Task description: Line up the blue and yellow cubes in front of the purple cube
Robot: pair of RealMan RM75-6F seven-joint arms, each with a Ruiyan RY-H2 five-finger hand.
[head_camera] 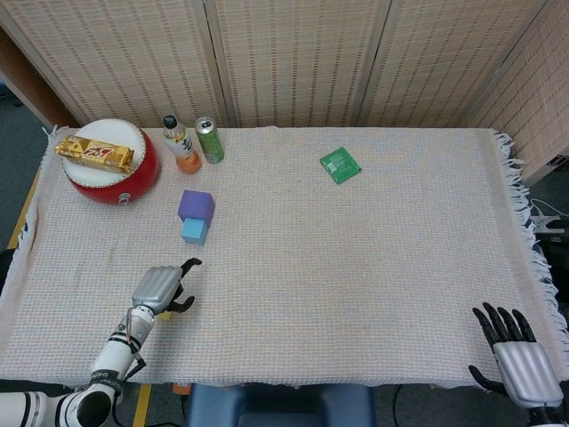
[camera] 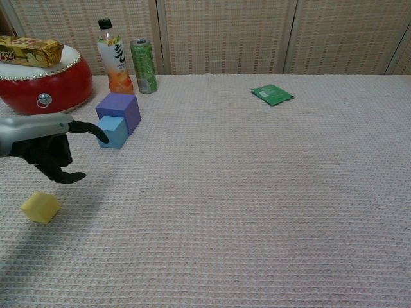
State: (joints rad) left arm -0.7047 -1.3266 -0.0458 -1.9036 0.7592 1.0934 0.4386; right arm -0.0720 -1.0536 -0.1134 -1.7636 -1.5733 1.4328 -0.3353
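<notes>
Left hand above yellow cube

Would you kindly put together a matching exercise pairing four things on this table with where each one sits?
Things:
1. blue cube
2. yellow cube
3. green packet
4. snack bar

Places:
A. on top of the red drum
B. alone on the cloth, far side, right of the can
C. against the front of the purple cube
D. near edge, below the left hand

Pairs: 1-C, 2-D, 3-B, 4-A
</notes>
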